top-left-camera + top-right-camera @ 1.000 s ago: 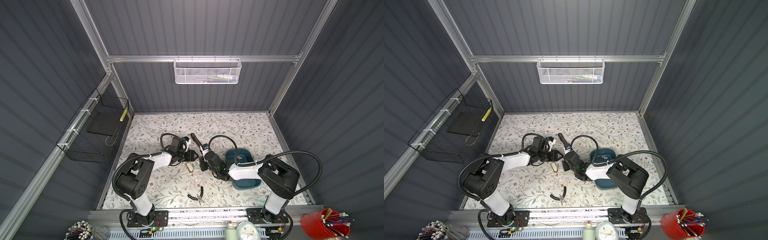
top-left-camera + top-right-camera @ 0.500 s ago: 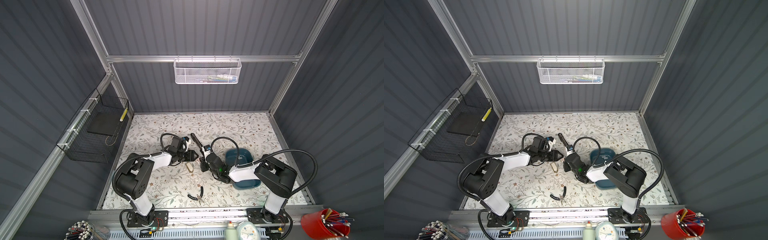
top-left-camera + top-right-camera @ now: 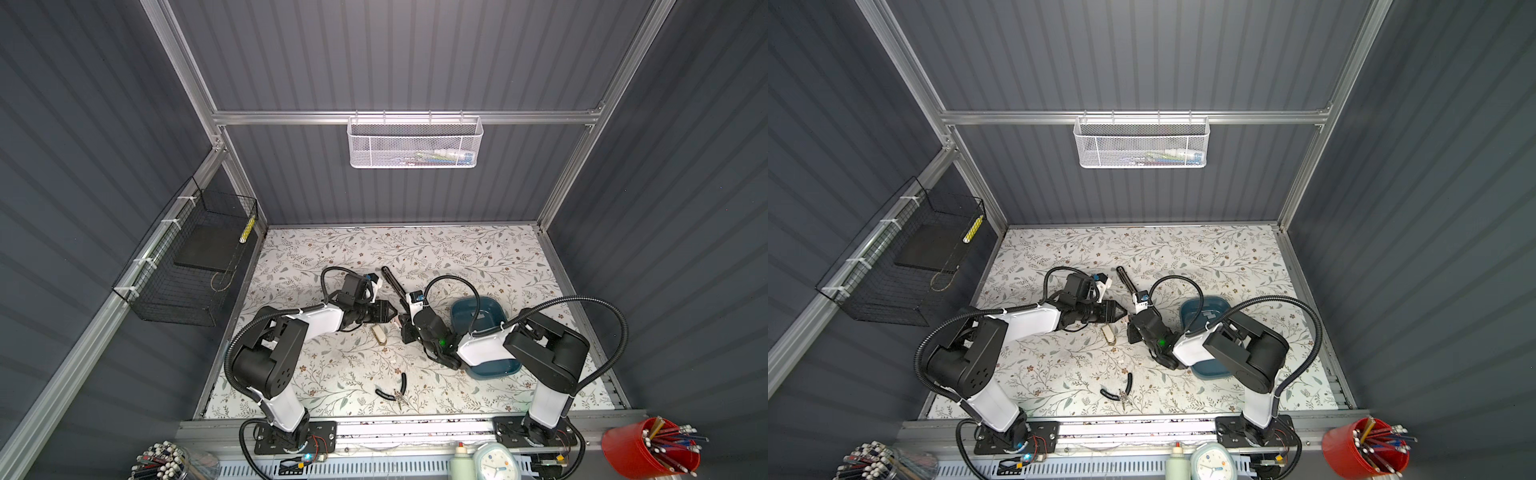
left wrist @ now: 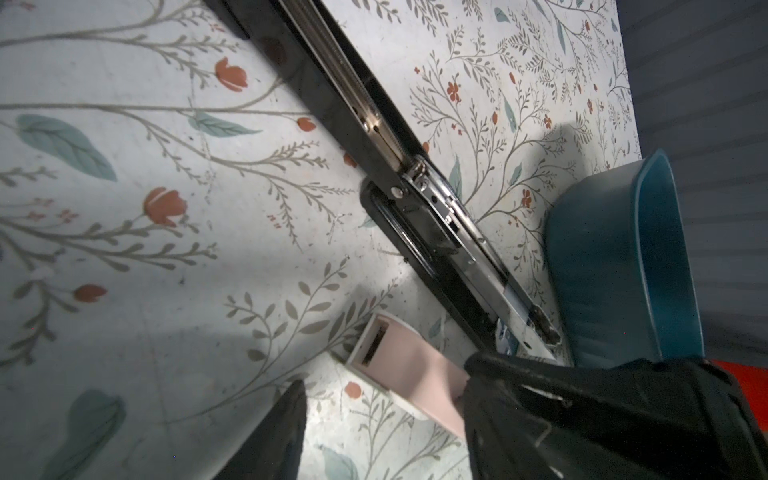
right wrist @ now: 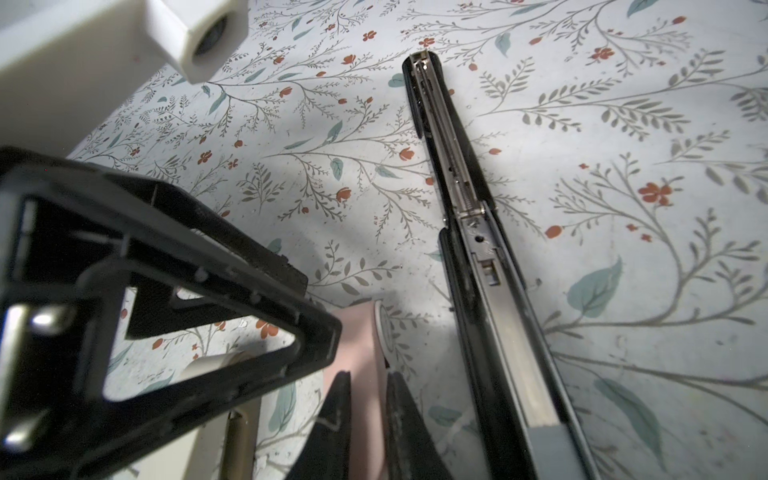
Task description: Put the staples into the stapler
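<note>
**Loading not begun: likely staples (image 3: 1207,315) seen in blue tray (image 4: 615,257)**

The stapler (image 3: 392,284) is laid open mid-worktop (image 3: 457,257), long axis diagonal toward the back edge. The tray sits at the right edge, nearest the right gripper (image 5: 366,380), jaws nearly closed, a pink box between them. The left gripper (image 3: 391,322) is half open near the pink box (image 4: 399,365).
</note>
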You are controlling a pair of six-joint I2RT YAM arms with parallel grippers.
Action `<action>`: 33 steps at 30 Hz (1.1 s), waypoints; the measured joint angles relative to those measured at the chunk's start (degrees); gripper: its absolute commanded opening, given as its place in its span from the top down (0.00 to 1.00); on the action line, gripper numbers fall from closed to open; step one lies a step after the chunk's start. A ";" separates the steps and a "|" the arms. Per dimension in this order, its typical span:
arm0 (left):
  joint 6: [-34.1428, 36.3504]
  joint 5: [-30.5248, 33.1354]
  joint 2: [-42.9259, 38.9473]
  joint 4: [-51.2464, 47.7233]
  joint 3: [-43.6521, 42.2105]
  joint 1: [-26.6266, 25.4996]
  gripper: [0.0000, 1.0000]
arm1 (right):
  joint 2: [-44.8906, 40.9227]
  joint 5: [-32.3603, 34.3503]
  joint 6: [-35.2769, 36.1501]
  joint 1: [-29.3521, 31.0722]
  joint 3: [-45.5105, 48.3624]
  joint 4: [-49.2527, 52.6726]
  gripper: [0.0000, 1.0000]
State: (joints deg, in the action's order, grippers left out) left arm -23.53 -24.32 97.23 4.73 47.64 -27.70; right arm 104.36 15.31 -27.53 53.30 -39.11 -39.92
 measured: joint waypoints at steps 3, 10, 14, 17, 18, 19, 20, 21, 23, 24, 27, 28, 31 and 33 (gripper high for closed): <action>0.00 -0.02 -0.04 0.02 0.00 0.00 0.35 | 0.07 0.61 -0.59 0.33 0.48 -0.81 0.83; 0.00 -0.26 -0.07 0.02 0.00 0.00 0.33 | 0.72 2.32 -2.08 0.98 1.22 -2.86 0.84; 0.00 -0.39 -0.22 0.02 0.00 0.00 0.33 | 0.74 2.67 -3.13 1.25 2.45 -4.96 0.84; 0.00 -0.39 -0.24 0.02 0.00 0.00 0.33 | 0.74 2.73 -3.63 1.36 3.21 -6.23 0.84; 0.02 -0.39 -0.24 0.02 0.00 -0.02 0.33 | 0.74 2.75 -3.78 1.40 3.32 -6.43 0.84; 0.00 -0.39 -0.24 0.04 0.00 0.00 0.33 | 0.74 2.80 -3.98 1.44 3.41 -6.58 0.84; 0.02 -0.39 -0.24 0.04 0.00 0.00 0.33 | 0.74 2.91 -4.09 1.46 3.41 -6.58 0.84; 0.02 -0.39 -0.24 0.02 0.00 0.00 0.33 | 0.74 2.97 -4.28 1.46 3.41 -6.58 0.84; 0.02 -0.39 -0.24 0.04 0.00 0.00 0.33 | 0.74 3.15 -4.72 1.51 3.41 -6.54 0.85; 0.02 -0.39 -0.24 0.04 0.00 0.00 0.33 | 0.76 3.19 -4.98 1.51 3.41 -6.54 0.85; 0.02 -0.39 -0.24 0.04 0.00 0.00 0.33 | 1.03 3.54 -5.90 1.53 3.30 -6.51 0.86; 0.02 -0.39 -0.24 0.04 0.00 0.00 0.33 | 1.33 3.63 -6.10 1.55 3.15 -6.03 0.86; 0.02 -0.39 -0.24 0.04 0.00 0.00 0.33 | 2.01 4.72 -6.60 1.79 2.47 -6.05 0.86; 0.02 -0.42 -0.24 0.04 0.00 0.00 0.33 | 2.25 5.90 -6.75 2.16 1.57 -4.92 0.86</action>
State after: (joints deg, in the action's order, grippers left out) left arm -23.51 -24.73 96.99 4.78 47.64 -27.70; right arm 106.61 21.21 -34.28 55.46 -37.54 -44.84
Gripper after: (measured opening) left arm 0.670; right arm 0.137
